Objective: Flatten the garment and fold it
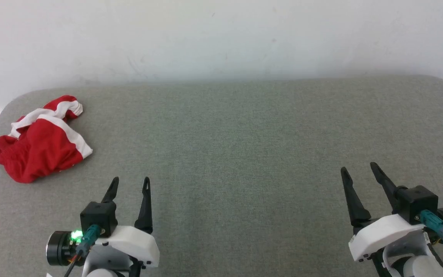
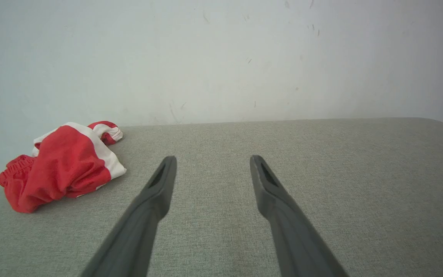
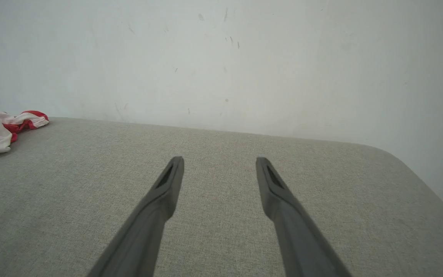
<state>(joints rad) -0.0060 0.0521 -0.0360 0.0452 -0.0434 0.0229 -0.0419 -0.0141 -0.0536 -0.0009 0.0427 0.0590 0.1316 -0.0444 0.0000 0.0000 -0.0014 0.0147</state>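
My left end effector (image 1: 130,180) at seven o'clock and right end effector (image 1: 358,166) at five both stand wide open, holding nothing; the shorts (image 1: 40,144) lie crumpled at ten o'clock on the worktop (image 1: 244,154); I'd reach low for a white hem corner, not the bunched middle.

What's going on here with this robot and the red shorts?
The red shorts lie crumpled at the far left of the grey table, untouched. Both grippers are open and empty near the front edge: the left gripper is nearer the shorts, the right gripper far off to the right. Nothing is flattened or folded yet.
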